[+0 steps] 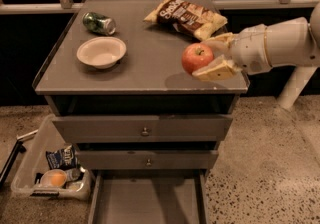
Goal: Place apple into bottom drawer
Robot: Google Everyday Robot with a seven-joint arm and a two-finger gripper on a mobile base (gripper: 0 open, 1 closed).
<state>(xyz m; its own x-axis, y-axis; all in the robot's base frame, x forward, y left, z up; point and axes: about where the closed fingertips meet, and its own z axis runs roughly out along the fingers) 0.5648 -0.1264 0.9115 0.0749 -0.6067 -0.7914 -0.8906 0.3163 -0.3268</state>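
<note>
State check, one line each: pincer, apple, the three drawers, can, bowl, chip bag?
pincer: shut on the apple, over the front right of the cabinet top
apple: held above the top
bottom drawer: open
middle drawer: shut
top drawer: shut
can: lying on its side
bowl: upright
chip bag: lying flat

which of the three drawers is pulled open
The bottom drawer: its tray shows; both knobbed ones above are shut. The gripper holds the apple over the tabletop.
</note>
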